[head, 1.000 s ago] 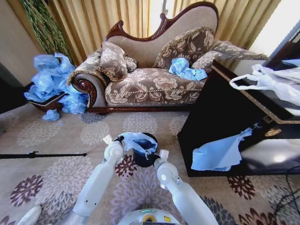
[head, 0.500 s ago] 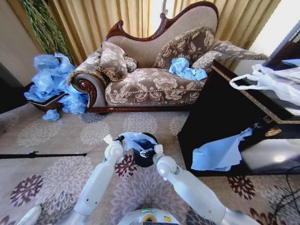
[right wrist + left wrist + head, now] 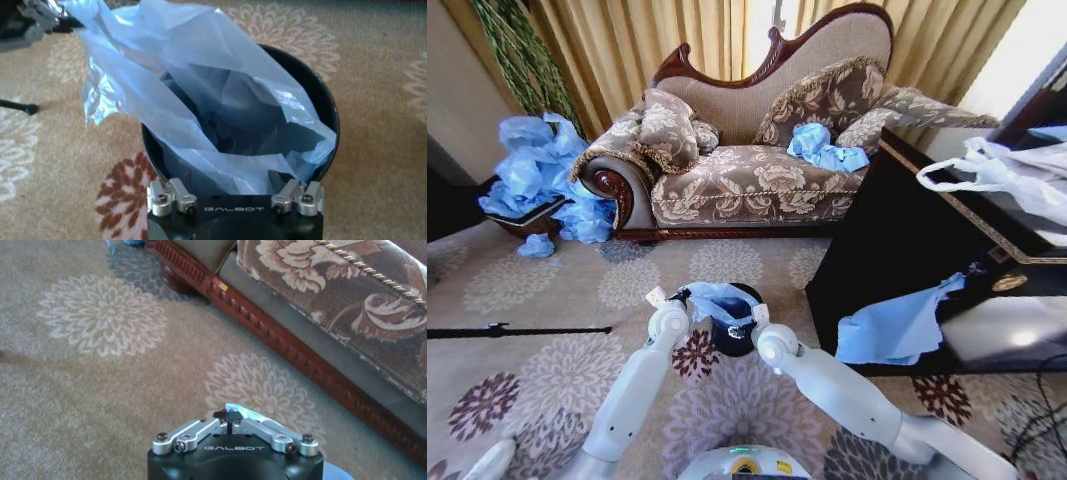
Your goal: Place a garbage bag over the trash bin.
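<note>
Fingers of the left gripper (image 3: 230, 421) stay pinched on the thin light-blue plastic garbage bag (image 3: 200, 105); the right gripper (image 3: 235, 187), fingers wide, has moved closer over the small black cylindrical trash bin (image 3: 320, 100), so the bag's near edge is probably its next grasp.

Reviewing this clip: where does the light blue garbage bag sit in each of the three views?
Head view: the garbage bag is draped over the trash bin on the carpet, between the two arms.
Left wrist view: a sliver of blue film sits pinched at the left end effector.
Right wrist view: the bag fills the bin's mouth, just beyond the open right end effector.
Shared landmark: the flower-patterned carpet.
</note>
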Motion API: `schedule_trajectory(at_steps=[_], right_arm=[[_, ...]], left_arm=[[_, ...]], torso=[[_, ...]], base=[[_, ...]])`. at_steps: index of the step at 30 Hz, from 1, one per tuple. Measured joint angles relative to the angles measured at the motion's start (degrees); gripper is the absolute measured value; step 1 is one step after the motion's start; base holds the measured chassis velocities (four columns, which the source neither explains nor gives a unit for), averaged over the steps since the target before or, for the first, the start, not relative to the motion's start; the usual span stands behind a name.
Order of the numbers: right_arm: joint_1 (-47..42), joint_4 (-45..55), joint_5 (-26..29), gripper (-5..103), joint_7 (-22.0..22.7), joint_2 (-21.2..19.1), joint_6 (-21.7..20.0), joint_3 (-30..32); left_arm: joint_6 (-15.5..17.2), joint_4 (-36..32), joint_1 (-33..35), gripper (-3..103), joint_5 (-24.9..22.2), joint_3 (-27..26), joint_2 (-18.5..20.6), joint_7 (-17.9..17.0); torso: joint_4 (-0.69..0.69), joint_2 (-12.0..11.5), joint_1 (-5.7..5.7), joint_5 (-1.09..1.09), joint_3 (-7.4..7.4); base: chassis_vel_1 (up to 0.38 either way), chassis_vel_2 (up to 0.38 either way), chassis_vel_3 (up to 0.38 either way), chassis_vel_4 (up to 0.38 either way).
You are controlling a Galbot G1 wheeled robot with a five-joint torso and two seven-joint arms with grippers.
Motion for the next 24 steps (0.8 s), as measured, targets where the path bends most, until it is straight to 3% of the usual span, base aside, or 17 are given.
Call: schedule_trajectory(at_steps=[6,7,13,18,19,20,24], right_arm=[[0.1,-2.9,-2.9,71,-1.4,1.2,0.5,0.0],[0.1,-4.0,-4.1,65,-2.1,1.5,0.9,0.1],[0.3,-5.5,-6.1,56,-3.2,2.0,1.6,0.1],[0.2,-5.6,-6.2,35,-3.1,2.2,2.2,0.0],[0.1,-5.7,-6.3,35,-3.1,2.3,2.4,-0.1],[0.0,-5.6,-6.3,25,-2.9,2.3,2.7,-0.2],[0.0,-5.4,-6.2,19,-2.6,2.4,2.8,-0.3]], left_arm=[[-0.1,0.1,0.0,0,0.0,0.0,-0.2,0.2],[-0.1,0.0,0.0,0,0.0,0.0,-0.2,0.2],[-0.1,-0.2,0.2,0,0.0,-0.2,-0.2,0.2],[-0.1,-0.3,0.2,0,0.0,-0.2,-0.3,0.2],[-0.1,-0.3,0.2,0,0.1,-0.2,-0.3,0.2],[-0.1,-0.3,0.2,0,0.1,-0.2,-0.4,0.2],[-0.1,-0.3,0.2,0,0.1,-0.2,-0.4,0.2]], torso=[[0.0,0.0,0.0,0.0,0.0],[0.01,0.0,0.0,0.0,0.0],[0.01,0.0,0.0,0.0,-0.01],[0.0,0.0,0.0,0.01,-0.01],[0.02,0.0,0.01,0.02,0.0],[0.01,0.0,0.0,0.0,0.0],[0.0,0.0,0.0,0.0,-0.01]], base=[[0.0,0.0,0.0,0.0],[0.0,0.0,0.0,0.0],[0.0,0.0,0.0,0.0],[0.0,0.0,0.0,0.0],[0.0,0.0,0.0,0.0],[0.0,0.0,0.0,0.0],[0.0,0.0,0.0,0.0]])
